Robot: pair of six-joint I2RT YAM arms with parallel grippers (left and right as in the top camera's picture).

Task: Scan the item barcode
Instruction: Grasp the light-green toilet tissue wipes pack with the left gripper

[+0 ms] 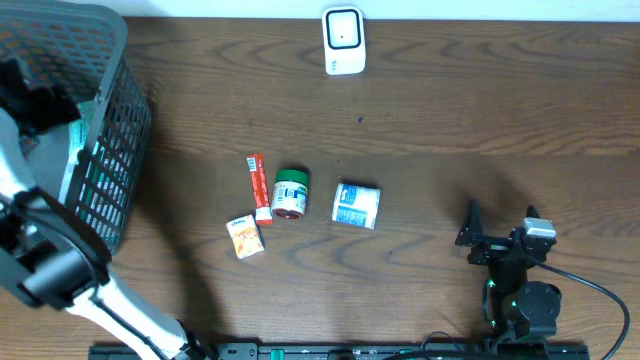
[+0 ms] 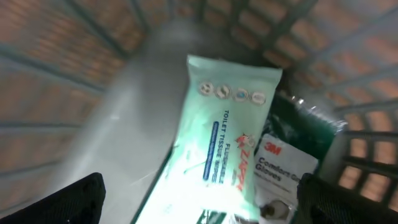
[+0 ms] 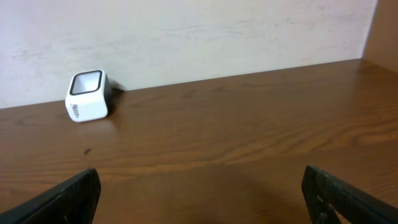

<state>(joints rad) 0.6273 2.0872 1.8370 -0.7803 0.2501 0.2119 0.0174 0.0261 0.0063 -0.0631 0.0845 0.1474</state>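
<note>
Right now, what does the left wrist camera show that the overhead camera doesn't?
Left wrist only: a wipes pack and a 3M gloves pack, seen close up. Overhead only: the scanner, plus a stick, jar, pouch and sachet on the table. Both: the mesh basket.

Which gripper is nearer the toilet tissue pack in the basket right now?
Left. The left gripper hovers directly over the toilet tissue pack inside the basket. The right gripper sits far across the table, outside the basket.
</note>
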